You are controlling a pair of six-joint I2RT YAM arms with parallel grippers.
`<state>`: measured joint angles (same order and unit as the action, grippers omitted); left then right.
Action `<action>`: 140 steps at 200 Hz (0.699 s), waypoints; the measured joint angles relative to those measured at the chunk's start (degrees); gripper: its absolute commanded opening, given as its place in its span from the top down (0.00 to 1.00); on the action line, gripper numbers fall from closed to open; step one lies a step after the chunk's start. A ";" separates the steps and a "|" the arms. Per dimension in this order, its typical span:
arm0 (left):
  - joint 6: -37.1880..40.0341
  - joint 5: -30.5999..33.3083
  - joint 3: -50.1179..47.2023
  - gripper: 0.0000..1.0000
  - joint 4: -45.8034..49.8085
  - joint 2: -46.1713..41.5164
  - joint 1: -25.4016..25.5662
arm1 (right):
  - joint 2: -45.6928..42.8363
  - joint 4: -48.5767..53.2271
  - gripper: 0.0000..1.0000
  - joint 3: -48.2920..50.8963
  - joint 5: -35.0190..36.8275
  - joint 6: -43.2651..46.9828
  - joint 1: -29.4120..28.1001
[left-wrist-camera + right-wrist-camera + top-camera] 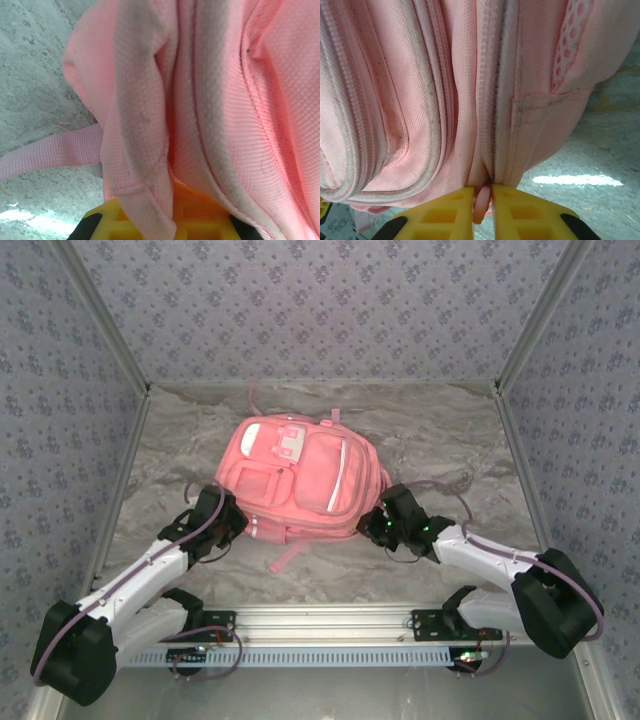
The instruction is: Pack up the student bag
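Observation:
The student bag (300,475), a large pink backpack, lies front-up in the middle of the table. My left gripper (235,525) is at its near left corner. In the left wrist view that gripper (170,220) is shut on a fold of the bag's pink fabric (145,150), which hangs down between the yellow fingers (107,225). My right gripper (372,523) is at the near right corner. In the right wrist view it (482,207) is closing on a small pink zip pull (481,200) at the bottom end of a zip (487,90) on the bag's side.
A loose pink strap (285,558) trails from the bag's near edge toward the metal rail (330,625); the left wrist view shows a strap (50,152) lying on the marbled table (450,440). Patterned walls (320,300) close in the back and both sides.

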<state>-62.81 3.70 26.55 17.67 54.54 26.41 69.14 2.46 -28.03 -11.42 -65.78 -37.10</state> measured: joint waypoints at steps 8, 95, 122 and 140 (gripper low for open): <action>0.00 0.00 0.00 1.00 -0.04 0.02 0.00 | 0.28 -0.37 0.94 0.00 0.00 0.15 0.00; 0.02 -0.33 0.00 1.00 -0.35 -0.59 -0.57 | -11.80 7.80 1.00 0.07 3.87 4.85 -0.13; 0.02 -1.36 0.00 1.00 -0.35 -0.83 -0.83 | -16.09 10.12 1.00 1.03 5.18 6.67 -0.15; 0.02 -1.75 0.00 1.00 -0.35 -0.85 -0.83 | -16.48 10.40 1.00 1.60 5.42 8.24 -0.15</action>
<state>-62.78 1.96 26.55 17.32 53.69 25.58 52.66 12.86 -26.44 -6.00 -57.54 -37.26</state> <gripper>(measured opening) 0.045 0.048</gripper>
